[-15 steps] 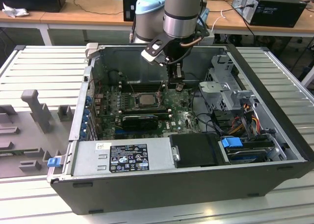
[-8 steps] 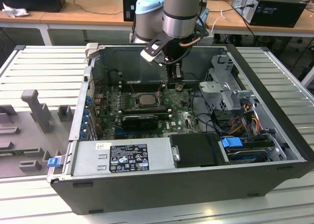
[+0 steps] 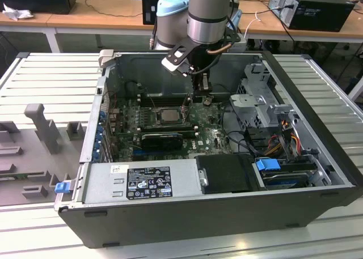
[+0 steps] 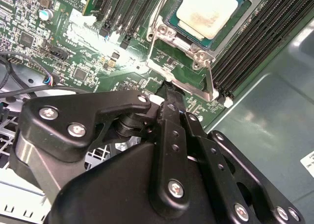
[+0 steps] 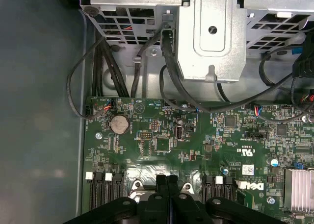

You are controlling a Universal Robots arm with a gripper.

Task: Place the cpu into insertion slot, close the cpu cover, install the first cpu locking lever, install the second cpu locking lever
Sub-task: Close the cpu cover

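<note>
The cpu (image 3: 168,115) (image 4: 208,8), a square chip with a silvery top, lies in the insertion slot (image 3: 159,122) on the green board. The cpu cover (image 4: 168,34) stands open beside it, leaving the chip uncovered. A thin metal locking lever (image 3: 187,105) (image 4: 212,79) stands up at the socket's side toward the exterior view's right. My gripper (image 3: 199,89) (image 4: 169,89) (image 5: 167,182) hovers just beside that edge of the socket. Its black fingertips are pressed together and shut, with nothing seen between them.
Black memory slots (image 4: 255,42) run along the socket. A black graphics card (image 3: 163,139) sits in front of it. The drive cage (image 3: 258,94) (image 5: 211,33) and cables (image 5: 169,72) crowd the case on the exterior view's right. The power supply (image 3: 142,182) fills the front.
</note>
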